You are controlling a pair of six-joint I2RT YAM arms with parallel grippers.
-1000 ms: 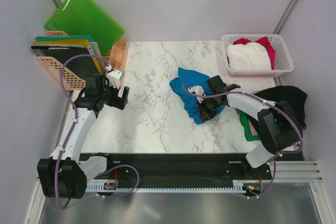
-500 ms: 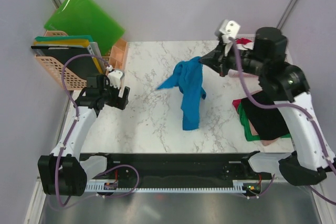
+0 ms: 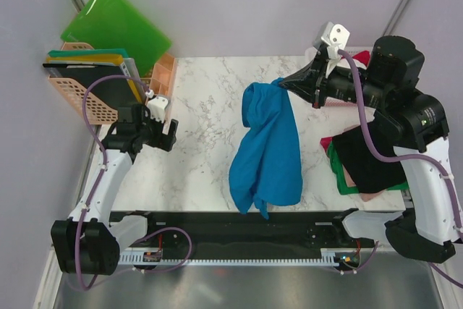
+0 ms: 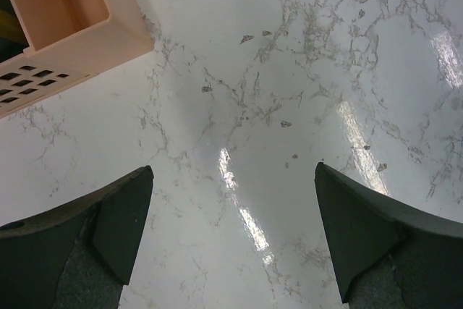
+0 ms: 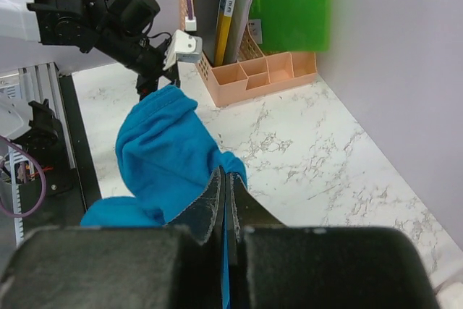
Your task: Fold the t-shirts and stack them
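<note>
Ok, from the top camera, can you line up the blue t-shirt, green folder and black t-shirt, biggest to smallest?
1. blue t-shirt, though it hangs lifted, nearer the camera, which flatters it.
2. green folder.
3. black t-shirt, partly behind the right arm, so second and third are unsure.

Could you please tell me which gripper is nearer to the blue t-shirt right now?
Right. The right gripper is shut on the top of the blue t-shirt, holding it up; the left gripper hovers open over the table, well apart from it.

arms (image 3: 108, 175) 2 | blue t-shirt (image 3: 268, 150) 1 | peach organiser 1
</note>
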